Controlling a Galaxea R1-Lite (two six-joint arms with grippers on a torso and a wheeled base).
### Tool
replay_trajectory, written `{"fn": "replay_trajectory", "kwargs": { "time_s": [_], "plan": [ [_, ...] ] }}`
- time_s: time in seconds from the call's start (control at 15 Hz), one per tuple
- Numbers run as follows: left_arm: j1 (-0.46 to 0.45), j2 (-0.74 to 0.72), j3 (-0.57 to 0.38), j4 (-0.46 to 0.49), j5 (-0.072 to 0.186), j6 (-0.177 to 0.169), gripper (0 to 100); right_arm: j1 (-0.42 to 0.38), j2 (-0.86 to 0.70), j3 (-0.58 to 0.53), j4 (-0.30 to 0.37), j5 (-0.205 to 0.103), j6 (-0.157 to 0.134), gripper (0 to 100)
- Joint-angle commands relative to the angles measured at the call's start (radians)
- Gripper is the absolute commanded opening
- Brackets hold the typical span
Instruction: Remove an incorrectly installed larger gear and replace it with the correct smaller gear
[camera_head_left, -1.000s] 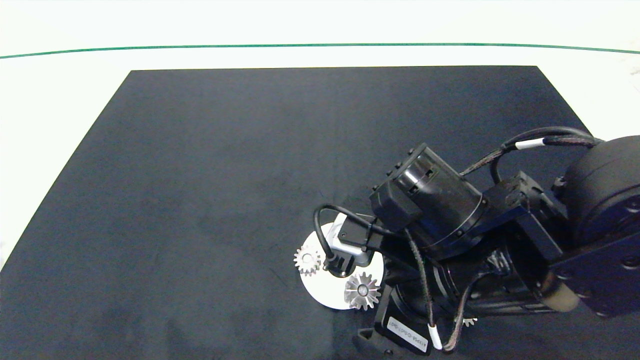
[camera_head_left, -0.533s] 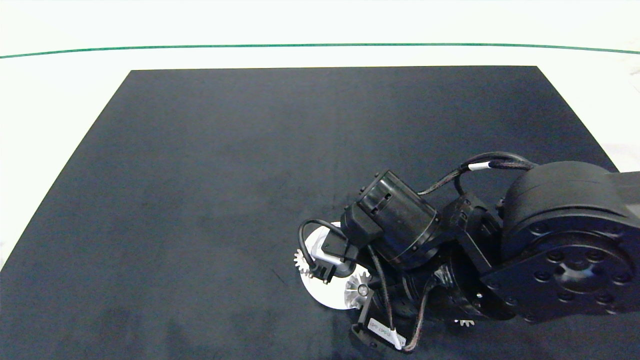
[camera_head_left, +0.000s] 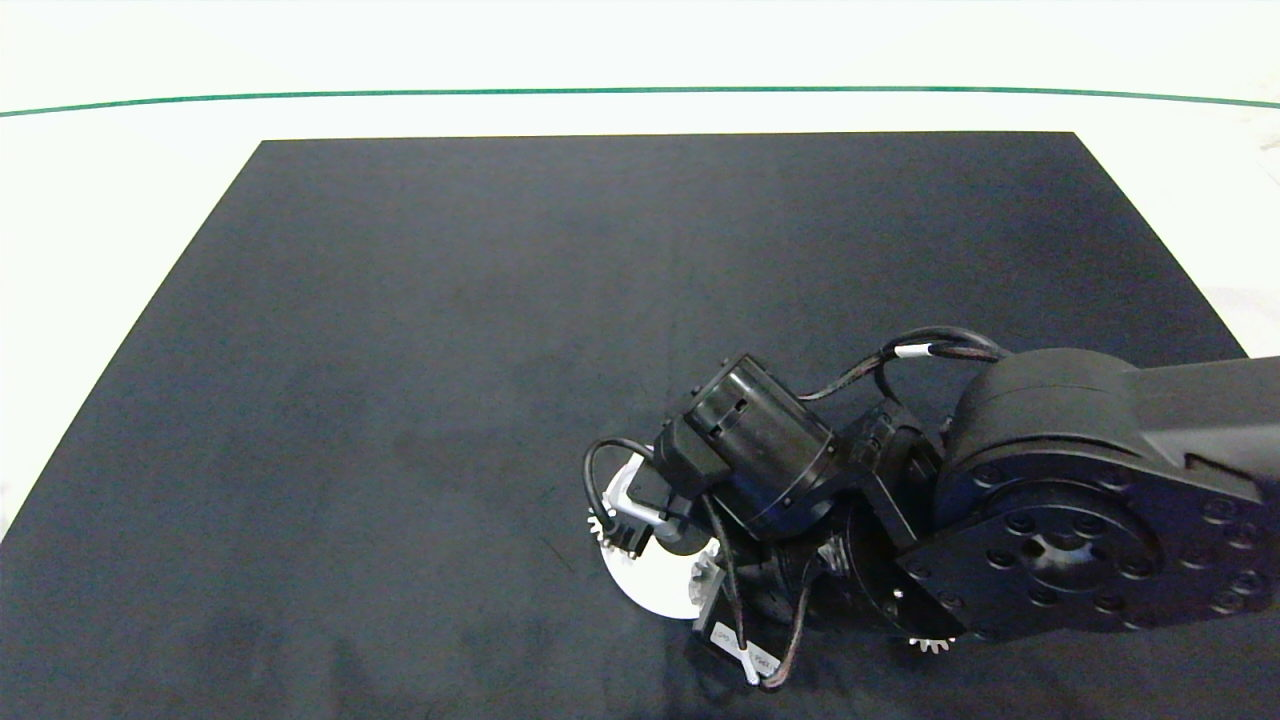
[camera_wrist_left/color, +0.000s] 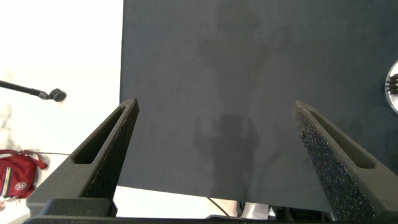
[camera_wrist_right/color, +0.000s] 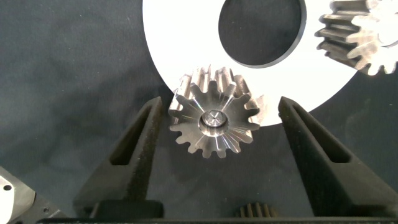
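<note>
Right claw (camera_wrist_right/color: 214, 134) sits open around the larger gear (camera_wrist_right/color: 214, 117), at the white ring's (camera_wrist_right/color: 186, 56) 6 o'clock rim. Off-centre closing could skid off those teeth. Left claw (camera_wrist_left/color: 214, 155) open, idle.

You have no text here that you can read. The only lettering sits on a small white label (camera_head_left: 737, 645) fixed to the underside of the right arm in the head view, and its dark characters are too small and too slanted for you to make out a single letter or number. A white band (camera_head_left: 912, 351) wraps the cable on that arm, and it carries no print that you can see. The red bag (camera_wrist_left/color: 18, 176) in the left wrist view bears a small round white emblem, but you cannot read it.
</note>
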Motion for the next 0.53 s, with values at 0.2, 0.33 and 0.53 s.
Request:
{"fn": "replay_trajectory", "kwargs": {
  "time_s": [0.2, 0.33, 0.53],
  "plan": [
    [-0.001, -0.004, 0.0, 0.011, 0.001, 0.0, 100, 0.002, 0.004, 0.008, 0.003, -0.004, 0.001, 65],
    [-0.001, -0.006, 0.0, 0.011, 0.001, 0.0, 100, 0.002, 0.004, 0.007, 0.003, -0.004, 0.001, 61],
    [-0.001, -0.006, 0.0, 0.011, 0.001, 0.0, 100, 0.002, 0.008, 0.008, 0.003, -0.004, 0.001, 55]
  ]
}}
